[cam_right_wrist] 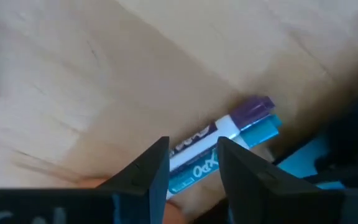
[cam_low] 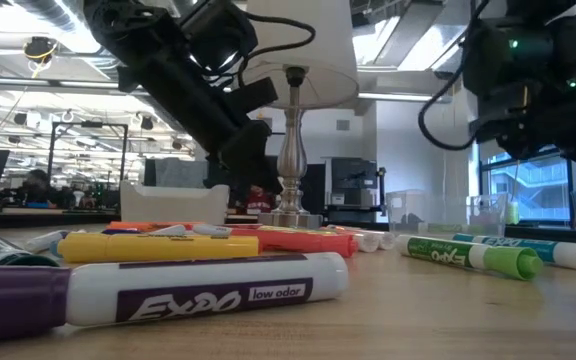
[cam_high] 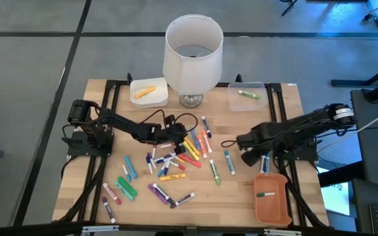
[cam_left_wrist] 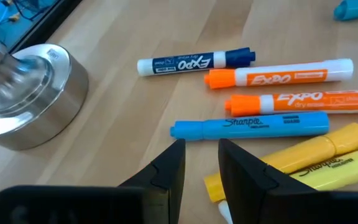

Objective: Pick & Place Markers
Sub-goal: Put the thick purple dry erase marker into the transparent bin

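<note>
Your left hand (cam_left_wrist: 201, 163) hovers with fingers apart and empty just above the blue Sharpie marker (cam_left_wrist: 250, 127), near the lamp base (cam_left_wrist: 23, 93). Your right hand (cam_right_wrist: 191, 163) hangs near the orange tray (cam_high: 272, 198), fingers parted over a purple-capped marker (cam_right_wrist: 229, 129) and a blue marker (cam_right_wrist: 257, 132) lying together on the worktop (cam_high: 235, 190).

Left gripper (cam_left_wrist: 201, 163) low, fingers parted; right gripper (cam_right_wrist: 191, 163) hovering, seemingly empty.

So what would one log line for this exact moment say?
left hand: open, empty, over blue marker near lamp base | right hand: open, empty, over purple marker and teal marker | orange tray: one marker inside
</note>
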